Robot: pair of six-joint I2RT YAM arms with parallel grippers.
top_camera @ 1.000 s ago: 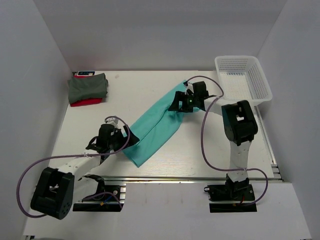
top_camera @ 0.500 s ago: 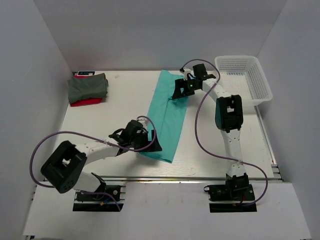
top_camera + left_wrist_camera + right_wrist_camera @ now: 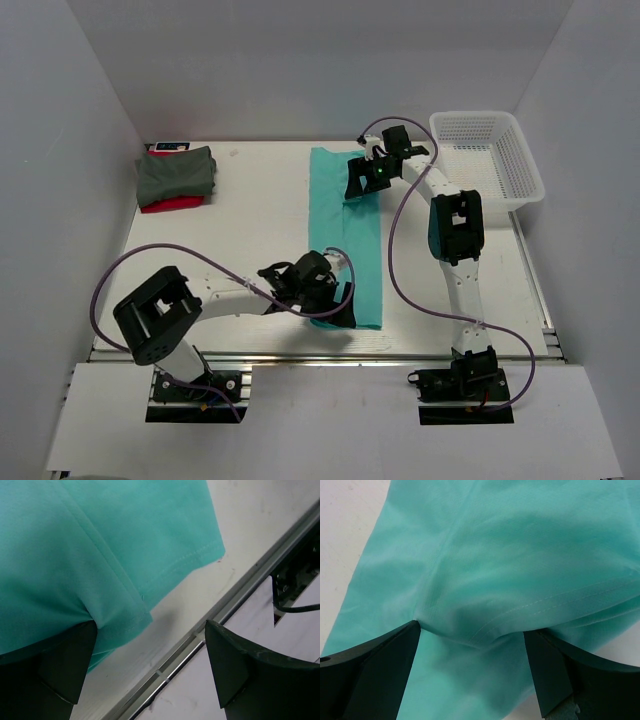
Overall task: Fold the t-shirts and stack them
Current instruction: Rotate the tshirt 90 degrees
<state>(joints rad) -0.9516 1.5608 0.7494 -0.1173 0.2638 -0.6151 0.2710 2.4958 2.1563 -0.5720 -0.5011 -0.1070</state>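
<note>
The teal t-shirt [image 3: 345, 235] lies on the table as a long narrow strip, running from the far middle to the near edge. My left gripper [image 3: 337, 306] sits at its near end; in the left wrist view [image 3: 150, 625] the jaws stand wide open, one finger at the hem of the shirt [image 3: 100, 540], the other over the table's edge. My right gripper [image 3: 362, 184] is at the far end; in its wrist view [image 3: 471, 628] the jaws stand open, with a bunched hem of the shirt [image 3: 510, 555] between them. A dark grey-green shirt [image 3: 177, 172] lies folded on a red one [image 3: 172, 204] at the far left.
A white mesh basket [image 3: 487, 160] stands at the far right corner. A metal rail [image 3: 420, 345] runs along the table's near edge, close to the shirt's near end, and shows in the left wrist view [image 3: 215, 615]. White walls close in both sides and the back.
The teal shirt has swung from a diagonal to lie straight and flat. My left gripper moved right along the near edge with its near end; the right gripper moved farther back.
</note>
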